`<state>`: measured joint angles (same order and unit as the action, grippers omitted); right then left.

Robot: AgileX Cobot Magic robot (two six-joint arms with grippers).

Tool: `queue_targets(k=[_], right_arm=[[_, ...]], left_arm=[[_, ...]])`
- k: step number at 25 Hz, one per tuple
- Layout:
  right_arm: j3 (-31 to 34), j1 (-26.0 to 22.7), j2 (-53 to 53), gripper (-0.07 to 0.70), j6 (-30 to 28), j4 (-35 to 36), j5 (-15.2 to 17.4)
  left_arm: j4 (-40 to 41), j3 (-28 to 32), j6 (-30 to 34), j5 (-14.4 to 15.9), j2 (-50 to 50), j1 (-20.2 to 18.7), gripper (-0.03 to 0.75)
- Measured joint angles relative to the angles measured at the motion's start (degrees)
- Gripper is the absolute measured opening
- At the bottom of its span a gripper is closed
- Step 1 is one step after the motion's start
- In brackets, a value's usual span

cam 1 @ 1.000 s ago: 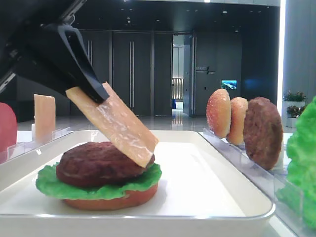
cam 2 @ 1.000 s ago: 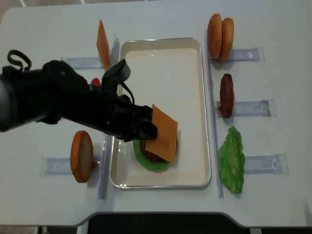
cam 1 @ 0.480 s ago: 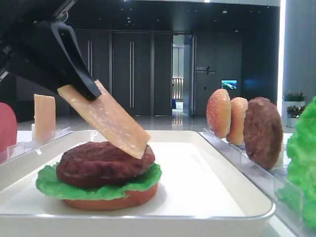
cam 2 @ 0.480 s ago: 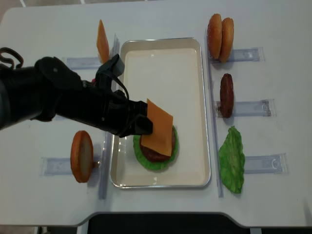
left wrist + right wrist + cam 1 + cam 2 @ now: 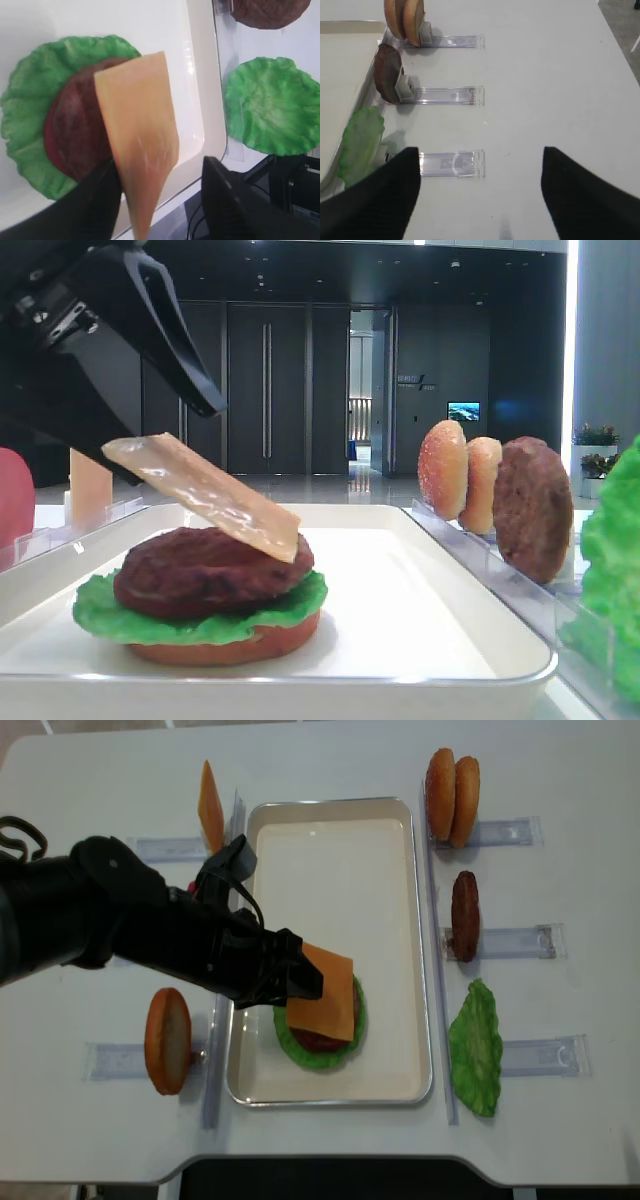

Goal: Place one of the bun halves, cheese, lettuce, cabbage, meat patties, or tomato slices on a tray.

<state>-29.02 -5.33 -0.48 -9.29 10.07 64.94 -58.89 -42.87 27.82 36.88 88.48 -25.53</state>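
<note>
Glossy, faintly speckled on the cheese (image 5: 205, 498); rough and grainy on the patty (image 5: 205, 570) beneath it. Looked plastic, ruffled and matt, on the lettuce (image 5: 110, 615) under that patty. Smooth, shiny white on the tray (image 5: 400, 600). Clear plastic in the holders (image 5: 451, 164) beside the tray.

1. We see the far half of the tray (image 5: 330, 850) bare, so a pincer could come down there freely.
2. The near half is taken up by the stacked burger (image 5: 320, 1020), with the left pincer (image 5: 290, 982) and its arm reaching in over the tray's left rim.
3. The tilted cheese (image 5: 205, 495) leans on the patty (image 5: 205, 570), filling the space just above it.
4. Along the tray's right rim stand the bun halves (image 5: 452, 796), a meat patty (image 5: 465, 916) and lettuce (image 5: 475, 1048) in clear holders, fencing that side.
5. On the counter (image 5: 545, 75) to the right of those holders, we find open room.
</note>
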Motion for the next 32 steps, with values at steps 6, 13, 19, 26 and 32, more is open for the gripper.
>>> queue_targets(k=[6, 13, 19, 26, 32], right_arm=[[0.0, 0.0, 0.0, 0.486, 0.0, 0.0, 0.0], [0.0, 0.0, 0.0, 0.486, 0.0, 0.0, 0.0], [0.0, 0.0, 0.0, 0.486, 0.0, 0.0, 0.0], [0.0, 0.0, 0.0, 0.482, 0.0, 0.0, 0.0], [0.0, 0.0, 0.0, 0.479, 0.0, 0.0, 0.0]], left_arm=[[3.15, 0.0, -3.13, 0.97, -0.64, 0.0, 0.477], [9.94, 0.0, -9.31, 1.34, -2.95, 0.95, 0.568], [18.67, -0.17, -16.43, 3.16, -5.1, 1.66, 0.576], [33.46, -8.32, -26.8, 14.92, -6.04, 1.66, 0.576], [46.27, -17.46, -34.57, 29.79, -6.04, 1.66, 0.576]])
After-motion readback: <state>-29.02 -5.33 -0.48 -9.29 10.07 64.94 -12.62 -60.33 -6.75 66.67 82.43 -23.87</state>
